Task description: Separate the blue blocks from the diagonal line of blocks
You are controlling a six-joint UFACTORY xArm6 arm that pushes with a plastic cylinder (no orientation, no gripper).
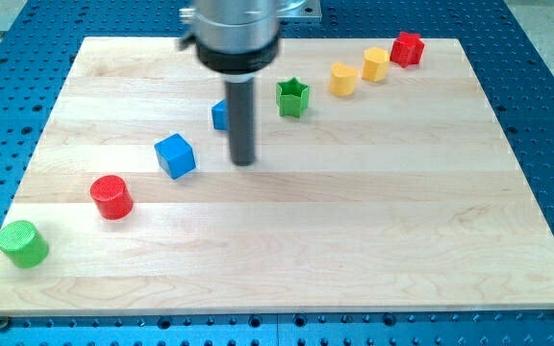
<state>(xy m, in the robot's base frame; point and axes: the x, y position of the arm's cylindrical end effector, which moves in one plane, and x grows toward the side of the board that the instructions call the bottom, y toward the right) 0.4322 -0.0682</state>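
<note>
- Blue cube sat in a diagonal row on the wooden surface, between a red cylinder and a second blue block, the latter half hidden behind the rod.
- Green cylinder ended the row at the view's lower left; a green star, two yellow blocks and a red block ran toward the upper right.
- My tip was moving just right of the hidden blue block, below it in the view.
- No pincer was fitted, so none stood open or closed.
- Both blues looked light, rigid and likely to slide freely; a push square on a flat face seemed least likely to spin them.
</note>
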